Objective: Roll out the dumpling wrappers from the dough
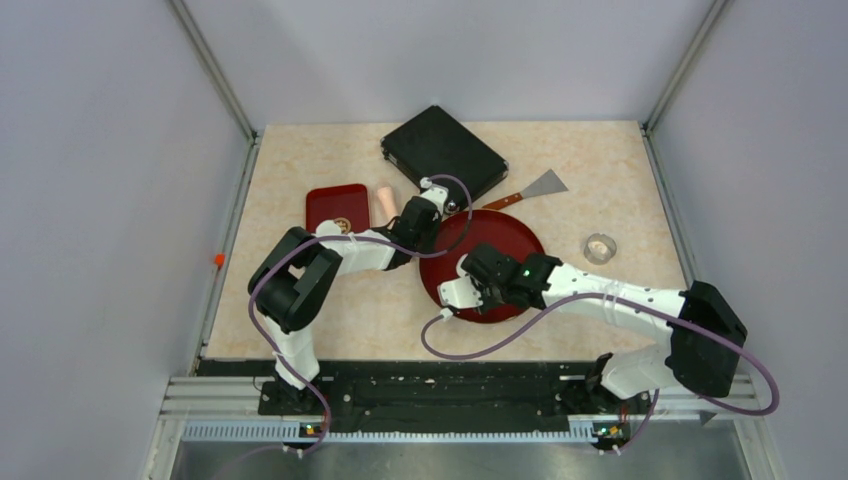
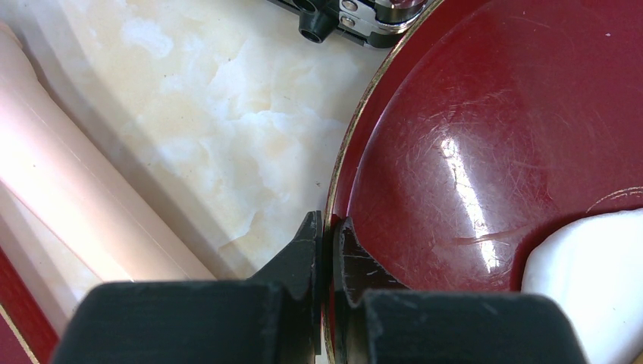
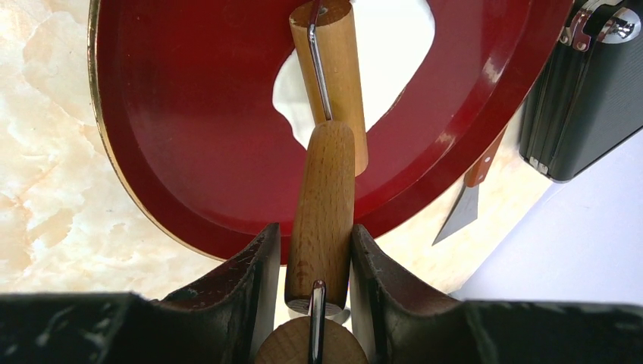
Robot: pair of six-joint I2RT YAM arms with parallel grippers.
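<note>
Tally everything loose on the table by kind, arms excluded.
Red dishes: 2 (round red plate, rectangular red tray)
Rollers: 2 (wooden handled roller, pale pink cylindrical rolling pin)
Cutters: 2 (metal-bladed scraper, small clear ring cutter)
Cases: 1 (black hard case)
Dough: 1 (flat white dough patch)
Total: 8
A small round mark in the tray is too small to tell, uncounted.

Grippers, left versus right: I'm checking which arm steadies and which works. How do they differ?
The left gripper pinches the thin rim of the red plate. The right gripper grips the handle of the wooden roller, whose head is over the dough. The left's jaws nearly meet, while the right's stand apart around that thick handle. Both are black and work at the same plate.
</note>
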